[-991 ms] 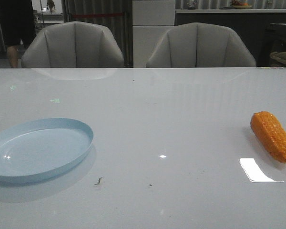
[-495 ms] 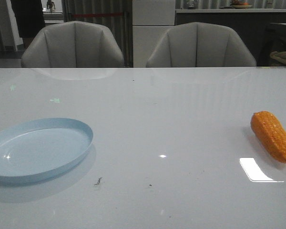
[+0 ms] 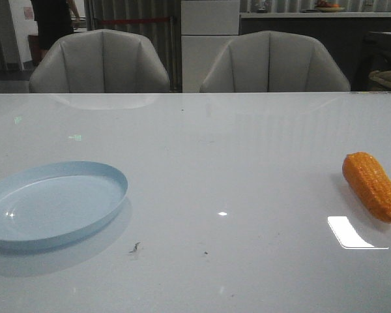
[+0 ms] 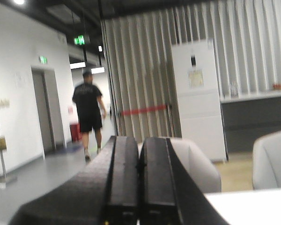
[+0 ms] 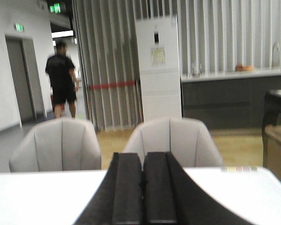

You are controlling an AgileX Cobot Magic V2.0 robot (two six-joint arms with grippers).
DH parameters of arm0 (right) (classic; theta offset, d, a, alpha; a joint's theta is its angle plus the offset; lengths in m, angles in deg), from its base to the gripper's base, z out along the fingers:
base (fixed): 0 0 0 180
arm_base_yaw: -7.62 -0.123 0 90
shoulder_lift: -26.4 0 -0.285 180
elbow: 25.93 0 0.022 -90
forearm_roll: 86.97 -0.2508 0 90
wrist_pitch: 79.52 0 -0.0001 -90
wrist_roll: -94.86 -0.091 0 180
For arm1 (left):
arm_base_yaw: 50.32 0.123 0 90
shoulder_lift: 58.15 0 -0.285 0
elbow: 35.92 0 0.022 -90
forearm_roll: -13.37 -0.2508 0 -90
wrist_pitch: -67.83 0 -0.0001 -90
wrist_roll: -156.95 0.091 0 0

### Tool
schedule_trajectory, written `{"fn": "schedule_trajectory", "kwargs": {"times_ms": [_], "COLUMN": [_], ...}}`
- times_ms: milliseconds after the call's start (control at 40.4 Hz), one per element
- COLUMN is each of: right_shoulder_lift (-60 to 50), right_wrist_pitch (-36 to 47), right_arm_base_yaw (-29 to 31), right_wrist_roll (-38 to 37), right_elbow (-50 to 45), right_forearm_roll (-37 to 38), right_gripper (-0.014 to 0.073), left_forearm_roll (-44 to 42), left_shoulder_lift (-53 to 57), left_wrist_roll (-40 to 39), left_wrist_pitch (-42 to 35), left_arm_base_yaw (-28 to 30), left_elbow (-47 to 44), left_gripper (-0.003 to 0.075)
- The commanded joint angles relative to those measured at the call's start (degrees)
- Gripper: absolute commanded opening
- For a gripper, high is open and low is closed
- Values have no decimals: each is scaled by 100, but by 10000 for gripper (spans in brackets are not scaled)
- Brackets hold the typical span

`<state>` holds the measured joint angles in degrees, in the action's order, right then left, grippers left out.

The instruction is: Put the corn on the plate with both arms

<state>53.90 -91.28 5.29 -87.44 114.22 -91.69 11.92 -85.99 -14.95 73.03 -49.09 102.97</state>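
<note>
The orange corn (image 3: 371,186) lies on the white table at the right, its tapered end toward the front. The pale blue plate (image 3: 52,203) sits empty at the left front. Neither arm shows in the front view. My left gripper (image 4: 140,140) is shut and empty, its fingers pressed together, pointing level toward the room beyond the table. My right gripper (image 5: 143,157) is shut and empty too, pointing over the table toward the chairs. Corn and plate do not show in either wrist view.
Two grey chairs (image 3: 101,62) (image 3: 274,62) stand behind the table's far edge. A person (image 3: 52,19) walks in the background at the far left. Small dark specks (image 3: 135,247) lie on the table near the front.
Both my grippers have risen, and the person in the background has moved to the right. Corn and plate have not moved.
</note>
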Motion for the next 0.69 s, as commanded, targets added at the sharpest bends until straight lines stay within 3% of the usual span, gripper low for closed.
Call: {"fn": "schedule_trajectory", "kwargs": {"times_ms": [0, 149, 372, 669], "right_shoulder_lift": [657, 1496, 2745, 3434], "right_wrist_pitch": [148, 7, -563, -943], "right_arm_base_yaw": [14, 14, 14, 14], "right_wrist_roll": [12, 12, 12, 12], "right_elbow": [400, 376, 376, 376], "right_forearm_roll": [0, 0, -18, -37], "right_gripper": [50, 50, 50, 50], "left_forearm_roll": [-8, 32, 364, 634], "left_shoulder_lift": [-728, -1560, -2790, -3392], "left_wrist_roll": [-69, -69, -69, -69], "left_wrist_pitch": [-36, 55, 1049, 1395], "left_arm_base_yaw": [-39, -39, -39, -39], "left_elbow": [538, 628, 617, 617], "left_gripper": [94, 94, 94, 98]}}
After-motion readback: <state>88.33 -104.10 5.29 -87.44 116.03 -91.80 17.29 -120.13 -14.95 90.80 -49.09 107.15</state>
